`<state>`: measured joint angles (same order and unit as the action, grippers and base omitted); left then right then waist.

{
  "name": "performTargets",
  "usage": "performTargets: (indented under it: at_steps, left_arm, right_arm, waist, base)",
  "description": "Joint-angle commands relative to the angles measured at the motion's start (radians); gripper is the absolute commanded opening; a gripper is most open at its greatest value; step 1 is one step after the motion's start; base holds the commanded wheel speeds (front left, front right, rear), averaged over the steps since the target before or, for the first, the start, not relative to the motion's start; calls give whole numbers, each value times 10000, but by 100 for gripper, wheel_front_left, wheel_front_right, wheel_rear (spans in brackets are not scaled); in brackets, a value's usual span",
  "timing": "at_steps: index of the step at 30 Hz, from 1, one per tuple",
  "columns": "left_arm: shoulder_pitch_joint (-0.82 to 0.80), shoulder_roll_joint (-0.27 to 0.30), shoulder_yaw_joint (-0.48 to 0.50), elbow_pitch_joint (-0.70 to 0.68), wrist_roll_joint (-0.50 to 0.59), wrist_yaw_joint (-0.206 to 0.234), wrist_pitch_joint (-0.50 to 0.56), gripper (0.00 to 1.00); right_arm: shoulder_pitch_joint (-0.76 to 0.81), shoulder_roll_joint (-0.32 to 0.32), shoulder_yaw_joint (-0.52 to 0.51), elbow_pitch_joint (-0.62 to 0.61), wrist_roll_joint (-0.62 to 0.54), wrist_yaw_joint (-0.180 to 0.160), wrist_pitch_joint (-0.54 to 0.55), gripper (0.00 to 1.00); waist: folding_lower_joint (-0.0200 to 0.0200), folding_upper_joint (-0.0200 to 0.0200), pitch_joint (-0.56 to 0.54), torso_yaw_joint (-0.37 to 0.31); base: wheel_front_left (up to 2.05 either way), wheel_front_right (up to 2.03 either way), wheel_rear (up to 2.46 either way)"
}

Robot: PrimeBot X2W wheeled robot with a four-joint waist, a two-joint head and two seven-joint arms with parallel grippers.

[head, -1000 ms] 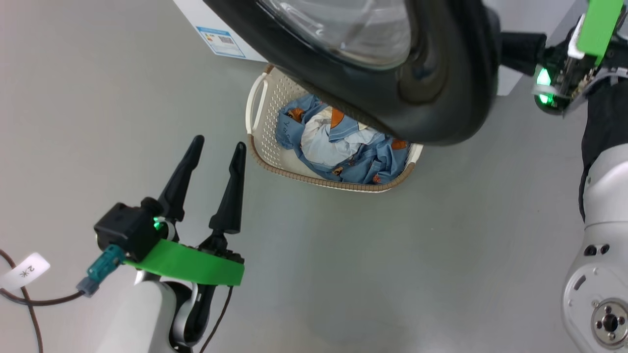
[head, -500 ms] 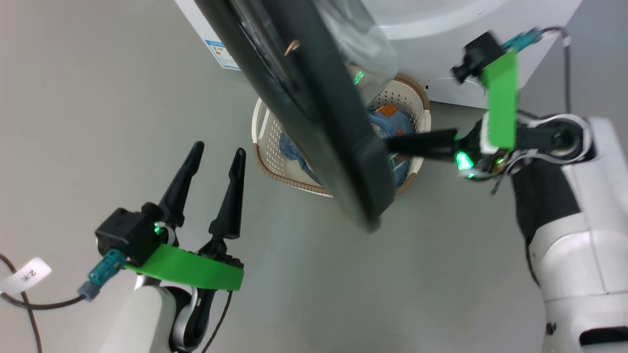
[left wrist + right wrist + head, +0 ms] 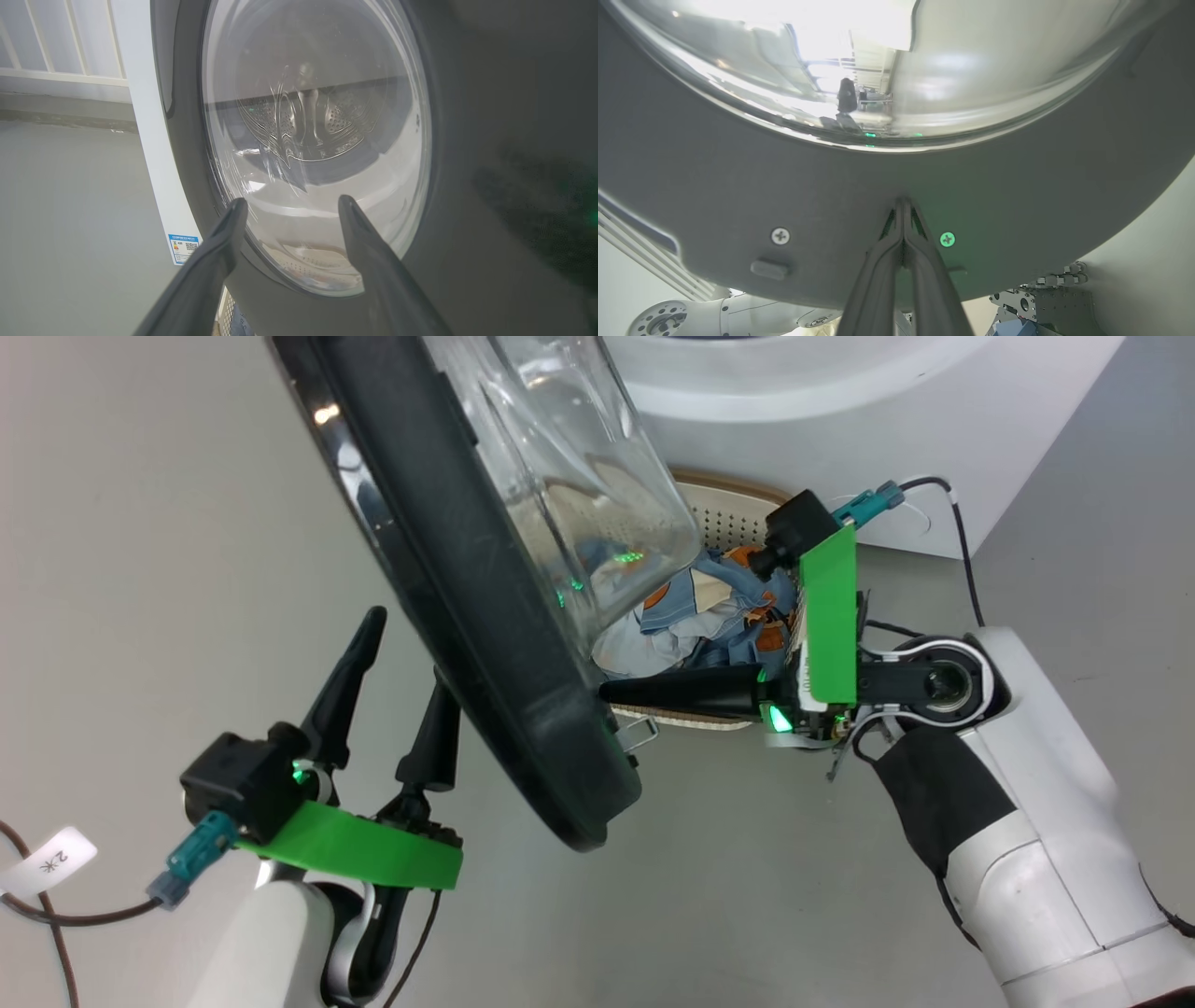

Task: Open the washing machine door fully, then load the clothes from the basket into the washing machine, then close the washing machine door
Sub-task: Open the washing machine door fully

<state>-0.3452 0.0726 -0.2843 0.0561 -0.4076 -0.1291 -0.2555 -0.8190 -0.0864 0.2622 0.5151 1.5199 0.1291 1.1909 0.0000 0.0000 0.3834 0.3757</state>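
While right fingers (image 3: 681,692), pinched together, touch the door (image 3: 448,569) — basket (image 3: 738,523) half hidden behind them — left fingers (image 3: 347,677) spread wide.

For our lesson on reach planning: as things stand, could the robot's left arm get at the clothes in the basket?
Probably not directly: the washing machine door hangs between the left gripper and the basket, screening the clothes.
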Motion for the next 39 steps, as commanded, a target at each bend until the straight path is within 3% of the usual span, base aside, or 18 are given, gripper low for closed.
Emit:
performTargets:
  at_steps: [1, 9, 17, 39]
  left_arm:
    - [156, 254, 386, -179, 26, -16, -63, 100]
    - [188, 239, 461, -132, 49, -16, -63, 100]
    - [304, 264, 637, -11, 57, -16, -63, 100]
    - [1158, 633, 1220, 87, 219, -16, -63, 100]
  right_arm:
    - [137, 361, 449, -195, 253, 16, -230, 0]
    - [80, 361, 831, 19, 615, 16, -697, 0]
    - [350, 255, 582, 37, 751, 16, -1093, 0]
    - [2815, -260, -101, -1235, 1806, 16, -2250, 0]
  waist:
    - [0, 0, -27, 10]
    - [0, 0, -115, -17]
    - [0, 0, -458, -154]
    - [0, 0, -1956, -1197]
  base:
    - [0, 0, 0]
    - [0, 0, 0]
    - [0, 0, 0]
    - [0, 0, 0]
